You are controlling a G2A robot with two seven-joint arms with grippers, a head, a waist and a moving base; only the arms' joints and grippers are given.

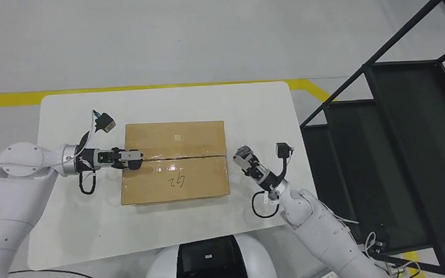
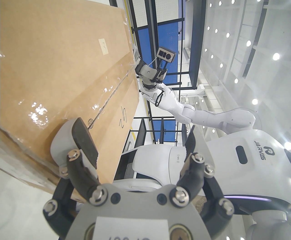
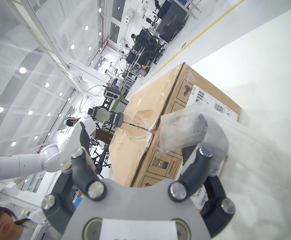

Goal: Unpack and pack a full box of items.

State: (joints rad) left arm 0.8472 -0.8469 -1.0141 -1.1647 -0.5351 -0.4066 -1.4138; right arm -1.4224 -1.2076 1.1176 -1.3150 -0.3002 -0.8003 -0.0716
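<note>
A closed cardboard box [image 1: 175, 159] lies in the middle of the white table [image 1: 78, 218], its top flaps sealed along the seam with clear tape [image 1: 180, 156]. My left gripper [image 1: 133, 157] is at the box's left end, on the seam. It stands open [image 2: 136, 129], with one finger pad [image 2: 84, 138] over the box top [image 2: 56, 68] and the other raised in the air above it. My right gripper [image 1: 242, 156] is just off the box's right end, open [image 3: 143, 127], with a crumpled piece of clear tape [image 3: 181, 129] clinging to one finger. The box [image 3: 141, 141] is in front of it.
A black metal stair frame [image 1: 384, 133] stands close to the table's right side. A yellow floor line [image 1: 169, 87] runs behind the table. Bare table surface lies to the left of the box and in front of it.
</note>
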